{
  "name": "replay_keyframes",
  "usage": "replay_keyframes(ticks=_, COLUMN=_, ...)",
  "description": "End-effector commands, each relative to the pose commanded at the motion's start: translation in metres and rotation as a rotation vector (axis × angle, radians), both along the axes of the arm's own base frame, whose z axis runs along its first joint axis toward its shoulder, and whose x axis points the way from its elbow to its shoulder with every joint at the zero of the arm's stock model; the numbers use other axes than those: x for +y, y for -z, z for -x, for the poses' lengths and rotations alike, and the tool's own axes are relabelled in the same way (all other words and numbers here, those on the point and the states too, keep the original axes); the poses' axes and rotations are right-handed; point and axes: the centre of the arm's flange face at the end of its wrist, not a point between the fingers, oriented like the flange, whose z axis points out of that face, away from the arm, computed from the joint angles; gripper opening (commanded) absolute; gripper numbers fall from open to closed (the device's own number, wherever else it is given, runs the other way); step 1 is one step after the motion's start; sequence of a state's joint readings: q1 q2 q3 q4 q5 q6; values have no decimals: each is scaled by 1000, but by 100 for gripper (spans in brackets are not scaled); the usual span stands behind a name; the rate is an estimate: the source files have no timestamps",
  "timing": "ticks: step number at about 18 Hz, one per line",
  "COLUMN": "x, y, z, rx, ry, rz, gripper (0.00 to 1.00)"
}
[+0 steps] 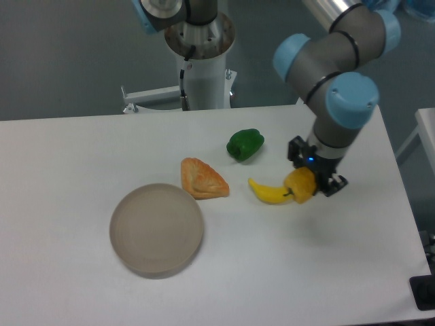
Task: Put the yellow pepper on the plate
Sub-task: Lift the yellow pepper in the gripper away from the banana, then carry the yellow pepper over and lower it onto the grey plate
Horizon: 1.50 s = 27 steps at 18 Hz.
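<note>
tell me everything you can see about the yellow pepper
The yellow pepper is small, blocky and yellow-orange, with a smooth skin and a short dark stem pointing left toward the banana. It sits between the fingers of the gripper, which is shut on it, at the right side of the table. In this view it overlaps the banana's right end; whether they touch cannot be told. It is far from the plate, which holds nothing.

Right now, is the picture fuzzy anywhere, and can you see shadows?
In the fixed camera view, the plate and green pepper look fairly sharp; the pincer gripping the yellow pepper is a bit soft. Faint shadows lie on the white table; no strong glare.
</note>
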State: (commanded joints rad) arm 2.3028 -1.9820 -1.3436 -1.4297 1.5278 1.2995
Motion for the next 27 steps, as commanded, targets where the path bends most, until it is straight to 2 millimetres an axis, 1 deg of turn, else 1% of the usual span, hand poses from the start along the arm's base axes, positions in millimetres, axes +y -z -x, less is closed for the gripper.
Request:
replay_keyframes(ticks=1, x=7, y=3, z=-19, rx=-5, ry=5, rz=7, gripper=18)
replay_keyframes(ticks=2, x=19, y=8, z=-47, rx=-9, ry=3, rz=19, gripper=18)
replay_keyframes(ticks=4, x=35, y=7, z=-86, rx=-8, ry=-7, rz=23, gripper=18)
replay_keyframes(ticks=5, x=43, y=13, z=-105, rx=-10, ry=5, rz=31, gripper=19)
replay_keyframes(ticks=7, x=56, y=27, z=-137, rx=-22, ry=52, rz=53, gripper=20)
replay_keyframes(ticks=8, x=62, y=34, z=-147, rx=-27, ry=65, rz=63, gripper=21)
replay_keyframes(ticks=11, x=80, y=65, z=-188, rx=-41, ry=66, rz=111, gripper=27)
replay_keyframes(ticks=12, x=85, y=78, z=-196, rx=-45, ry=55, rz=128, gripper=28)
replay_keyframes(ticks=13, x=91, y=87, z=-205, rx=-45, ry=64, rz=131, gripper=30)
replay_keyframes(ticks=16, x=108, y=101, z=-216, rx=-17, ry=65, rz=69, gripper=35)
replay_keyframes(ticks=17, x=112, y=106, z=-218, rx=-11, ry=56, rz=55, gripper=39)
replay_keyframes(ticks=19, x=118, y=109, z=-223, rx=-3, ry=59, rz=32, gripper=51)
replay_keyframes(ticks=20, x=118, y=109, z=-224, rx=-3, ry=63, rz=29, gripper=63)
replay_keyframes(ticks=21, x=119, y=108, z=-223, rx=-2, ry=62, rz=19, gripper=95)
replay_keyframes(ticks=22, x=121, y=106, z=-222, rx=3, ry=59, rz=7, gripper=100)
replay_keyframes(ticks=26, x=124, y=94, z=-221, rx=20, ry=56, rz=-33, gripper=100)
replay_keyframes(ticks=27, x=125, y=87, z=-220, rx=26, ry=55, rz=-43, gripper=100)
